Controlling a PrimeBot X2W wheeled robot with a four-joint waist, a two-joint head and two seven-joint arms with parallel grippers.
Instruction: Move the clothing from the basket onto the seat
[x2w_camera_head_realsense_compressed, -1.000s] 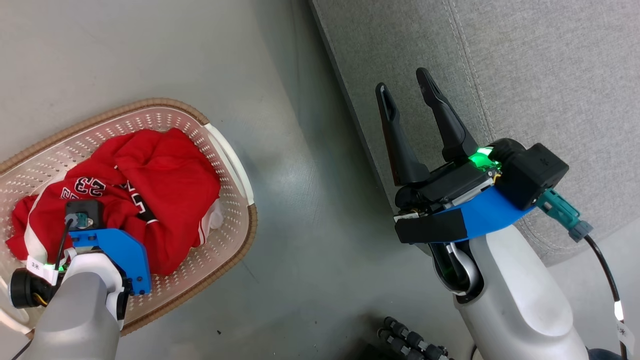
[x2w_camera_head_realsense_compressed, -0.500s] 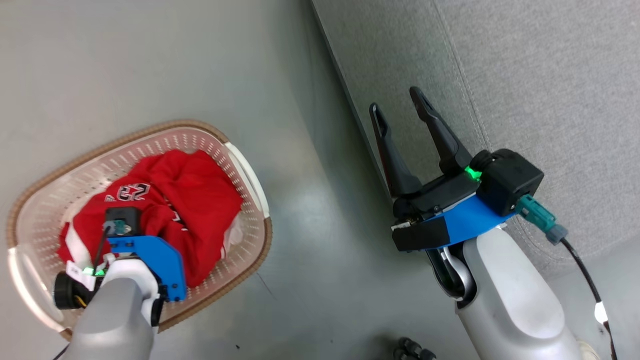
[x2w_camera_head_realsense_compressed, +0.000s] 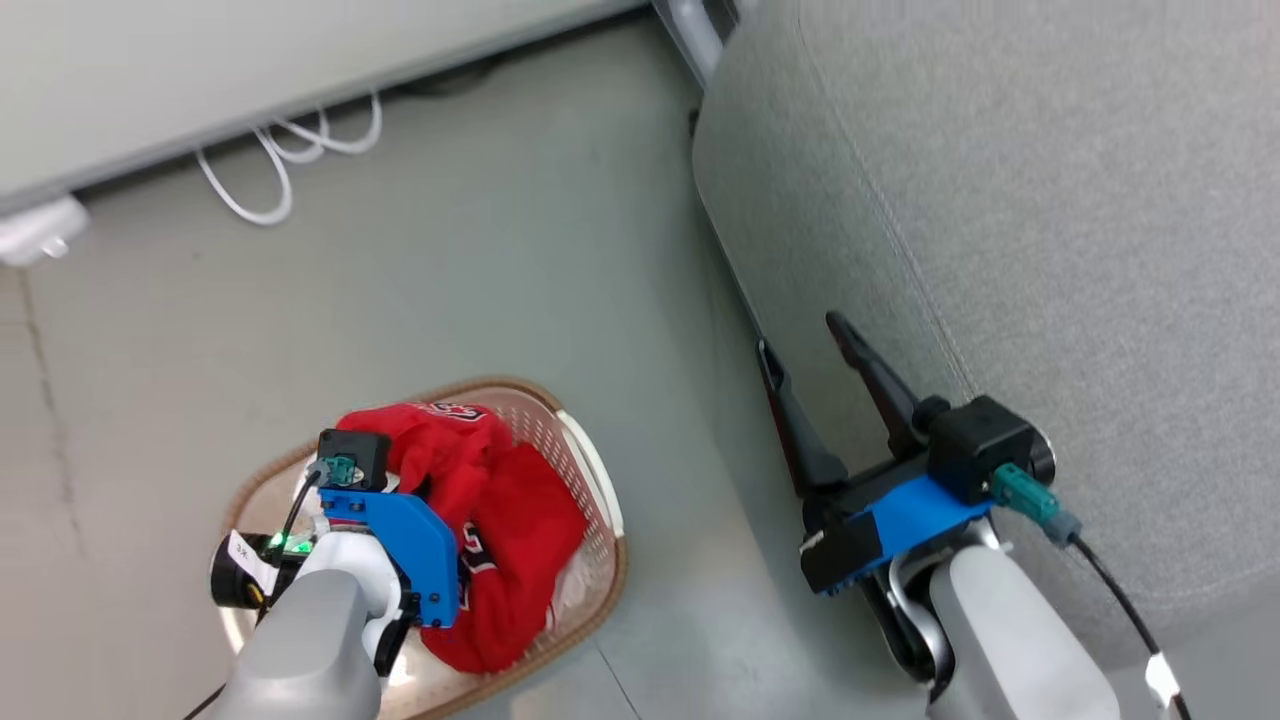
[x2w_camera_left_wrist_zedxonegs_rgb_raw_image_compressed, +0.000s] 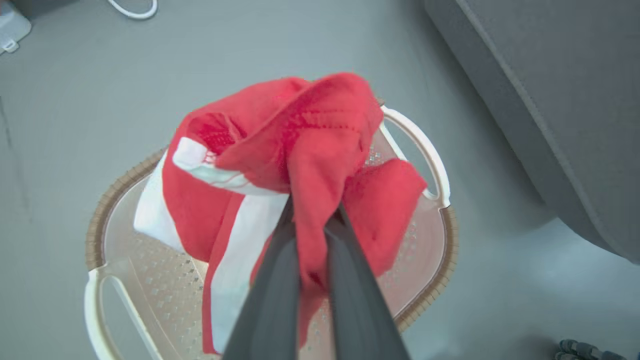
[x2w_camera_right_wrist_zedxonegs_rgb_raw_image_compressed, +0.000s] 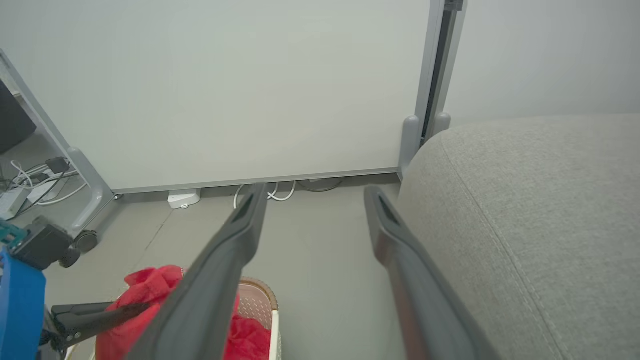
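Clothing (x2w_camera_left_wrist_zedxonegs_rgb_raw_image_compressed: 310, 150), soft red white-striped garments, has risen partly from the cream perforated basket (x2w_camera_left_wrist_zedxonegs_rgb_raw_image_compressed: 94, 227), pinched in my left claw (x2w_camera_left_wrist_zedxonegs_rgb_raw_image_compressed: 314, 210); right claw (x2w_camera_head_realsense_compressed: 798, 332) spread.

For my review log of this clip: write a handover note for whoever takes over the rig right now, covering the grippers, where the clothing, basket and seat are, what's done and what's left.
Left gripper: shut on the soft red clothing with white stripes, a bunch pinched above the cream perforated plastic basket.
Right gripper: open, empty, beside the big grey fabric seat.
Basket: on the floor, left of the seat; the clothing's lower folds hang into it.
Done: grasp made, lift begun.
Left: carry the clothing to the seat and release; none lies on the visible seat yet.
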